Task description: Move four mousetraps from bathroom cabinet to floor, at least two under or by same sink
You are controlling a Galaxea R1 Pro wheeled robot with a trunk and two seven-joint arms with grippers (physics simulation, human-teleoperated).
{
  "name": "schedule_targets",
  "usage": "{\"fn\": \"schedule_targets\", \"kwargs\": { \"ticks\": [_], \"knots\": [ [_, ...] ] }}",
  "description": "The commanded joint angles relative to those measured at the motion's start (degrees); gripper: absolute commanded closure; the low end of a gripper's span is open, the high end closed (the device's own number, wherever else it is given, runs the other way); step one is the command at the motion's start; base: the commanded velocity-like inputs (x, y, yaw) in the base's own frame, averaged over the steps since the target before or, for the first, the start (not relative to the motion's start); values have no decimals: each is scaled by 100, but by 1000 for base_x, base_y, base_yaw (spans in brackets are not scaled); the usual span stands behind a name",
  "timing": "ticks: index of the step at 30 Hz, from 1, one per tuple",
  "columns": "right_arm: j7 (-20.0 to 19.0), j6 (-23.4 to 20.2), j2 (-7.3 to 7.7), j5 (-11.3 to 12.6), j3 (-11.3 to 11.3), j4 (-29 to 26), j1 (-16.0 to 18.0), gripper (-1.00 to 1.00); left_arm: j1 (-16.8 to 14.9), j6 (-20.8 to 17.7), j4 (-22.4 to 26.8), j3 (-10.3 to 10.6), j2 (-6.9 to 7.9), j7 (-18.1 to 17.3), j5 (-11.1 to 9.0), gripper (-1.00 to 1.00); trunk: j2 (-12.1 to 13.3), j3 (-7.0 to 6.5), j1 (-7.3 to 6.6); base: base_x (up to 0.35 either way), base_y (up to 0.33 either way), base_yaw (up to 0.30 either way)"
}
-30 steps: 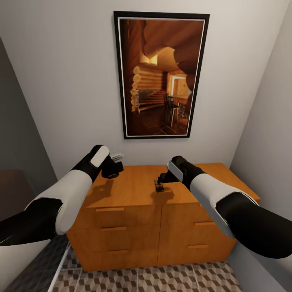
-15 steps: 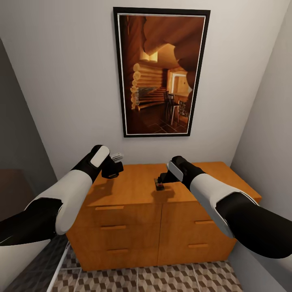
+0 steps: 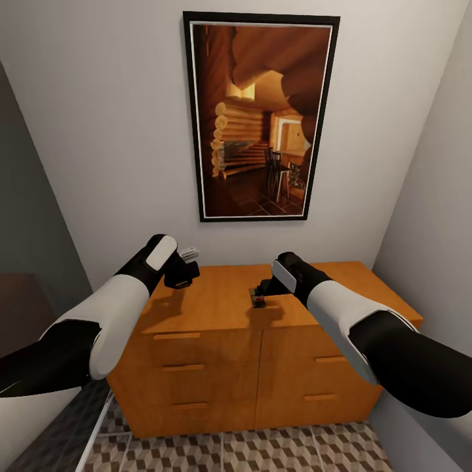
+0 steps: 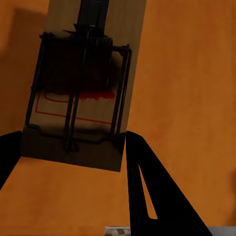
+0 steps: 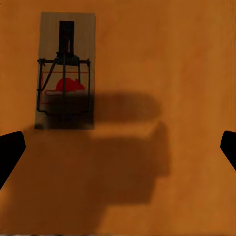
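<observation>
The orange-brown cabinet [image 3: 262, 341] stands against the wall, drawers shut, with both arms over its top. In the left wrist view a tan mousetrap [image 4: 81, 83] with dark wire and a red mark lies between my left gripper's [image 4: 73, 135] fingers, which touch its two long edges. In the head view that gripper [image 3: 182, 272] hovers at the top's back left. A second mousetrap [image 5: 66, 73] lies flat on the top ahead of my right gripper [image 5: 120, 142], whose fingers are spread wide and hold nothing. From the head, this trap [image 3: 256, 299] sits just under the right gripper [image 3: 261, 292].
A framed picture [image 3: 260, 118] hangs above the cabinet. Walls close in on the left and right. Cube-patterned bathroom floor [image 3: 262, 452] runs in front of the cabinet, with darker flooring [image 3: 59, 436] at the lower left.
The head view has shifted very slightly. Arms, grippers and the visible mousetrap have kept their places.
</observation>
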State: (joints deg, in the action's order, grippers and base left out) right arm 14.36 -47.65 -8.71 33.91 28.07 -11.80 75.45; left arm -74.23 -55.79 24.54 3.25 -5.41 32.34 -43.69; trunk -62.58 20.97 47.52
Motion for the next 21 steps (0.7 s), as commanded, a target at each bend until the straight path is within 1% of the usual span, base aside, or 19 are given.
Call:
{"fn": "schedule_targets", "kwargs": {
  "ticks": [1, 8, 15, 21],
  "knots": [
    [53, -17, 1, 103, 34, -7, 5, -100, -4, -19, 7, 36, 4, 45, -43, 100, -5, 7, 0, 0, 15, 0],
    [87, -13, 1, 331, 40, -7, 5, -100, -4, -13, 7, 36, 4, 44, -43, 100, -5, 7, 0, 0, 83, 0],
    [92, -8, 1, 378, 41, -7, 5, -100, -4, -11, 7, 36, 5, 46, -43, 100, -5, 7, 0, 0, 204, 0],
    [93, -8, 1, 381, 41, -7, 5, -100, -4, -11, 7, 36, 5, 52, -42, 100, -5, 7, 0, 0, 67, 0]
  ]
}}
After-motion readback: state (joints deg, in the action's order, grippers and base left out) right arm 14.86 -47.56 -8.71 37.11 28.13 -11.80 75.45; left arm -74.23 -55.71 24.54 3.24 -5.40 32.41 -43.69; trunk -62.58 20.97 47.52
